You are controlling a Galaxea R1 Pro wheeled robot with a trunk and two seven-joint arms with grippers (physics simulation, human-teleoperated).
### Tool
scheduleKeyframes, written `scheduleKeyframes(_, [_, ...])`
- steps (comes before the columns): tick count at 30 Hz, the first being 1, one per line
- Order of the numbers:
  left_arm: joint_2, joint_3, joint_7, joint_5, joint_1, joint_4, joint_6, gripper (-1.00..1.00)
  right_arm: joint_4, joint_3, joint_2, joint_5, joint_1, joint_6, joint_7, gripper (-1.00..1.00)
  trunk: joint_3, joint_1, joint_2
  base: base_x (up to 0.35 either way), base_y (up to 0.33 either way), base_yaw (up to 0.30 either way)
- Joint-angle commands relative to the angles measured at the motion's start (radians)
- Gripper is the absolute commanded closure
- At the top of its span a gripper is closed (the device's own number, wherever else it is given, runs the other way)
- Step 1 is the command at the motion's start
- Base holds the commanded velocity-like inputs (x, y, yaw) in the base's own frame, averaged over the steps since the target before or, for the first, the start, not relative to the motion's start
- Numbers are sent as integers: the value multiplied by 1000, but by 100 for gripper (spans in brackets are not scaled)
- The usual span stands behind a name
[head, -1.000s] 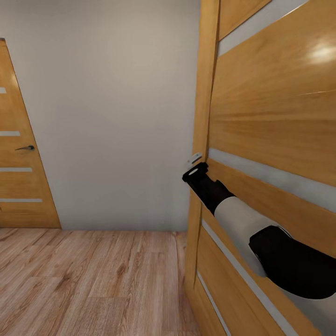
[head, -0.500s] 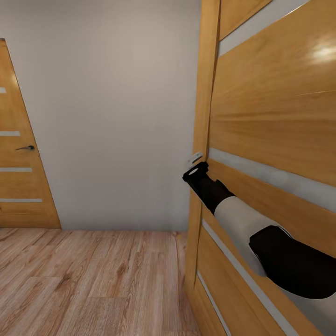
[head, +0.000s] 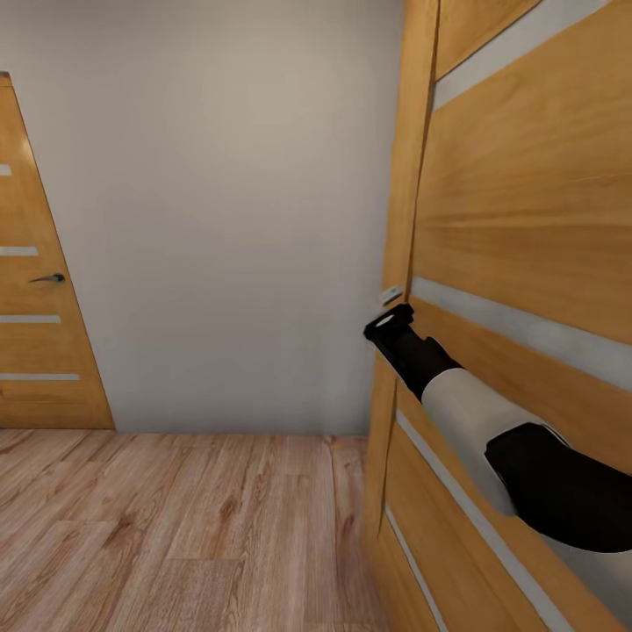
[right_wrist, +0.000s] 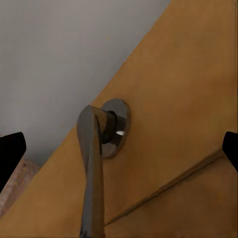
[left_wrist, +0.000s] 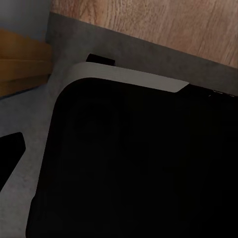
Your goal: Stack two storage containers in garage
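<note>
Your right arm (head: 478, 421) is reaching along the face of an open wooden door (head: 527, 228) that is standing close on your right, leaving almost no room on that side. In the right wrist view the door's lever handle (right_wrist: 94, 163) is hanging straight ahead between the gripper's (right_wrist: 119, 148) two spread fingertips (right_wrist: 10, 151), with the round rosette (right_wrist: 116, 126) and the door panel right behind it blocking any passage forward. To your left, the wood-plank floor (head: 158, 527) is lying open up to a plain grey wall (head: 219, 211). A second, closed door (head: 35, 281) is standing at the far left. The left wrist camera is facing a dark robot body panel (left_wrist: 139, 163) at close range.
</note>
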Motion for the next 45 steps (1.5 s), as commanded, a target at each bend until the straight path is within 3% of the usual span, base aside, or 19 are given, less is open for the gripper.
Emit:
scheduleKeyframes(1, [0, 0, 0, 10, 0, -1, -2, -100, -1, 2, -9, 13, -1, 9, -3, -100, -1, 0, -1, 0, 0, 0])
scheduleKeyframes(15, [0, 0, 0, 10, 0, -1, -2, -100, -1, -7, -75, 13, -1, 9, -3, -100, -1, 0, -1, 0, 0, 0])
scheduleKeyframes(20, [0, 0, 0, 10, 0, -1, -2, -100, -1, -30, -118, 13, -1, 10, -3, -100, -1, 0, -1, 0, 0, 0])
scheduleKeyframes(30, [0, 0, 0, 10, 0, -1, -2, -100, -1, -40, -135, 13, -1, 11, -3, -100, -1, 0, -1, 0, 0, 0])
scheduleKeyframes(31, [0, 0, 0, 10, 0, -1, -2, -100, -1, -43, -149, 13, -1, 11, -3, -100, -1, 0, -1, 0, 0, 0])
scheduleKeyframes(45, [-2, 0, 0, 10, 0, -1, -2, -100, -1, -50, -188, 13, -1, 11, -3, -100, -1, 0, -1, 0, 0, 0])
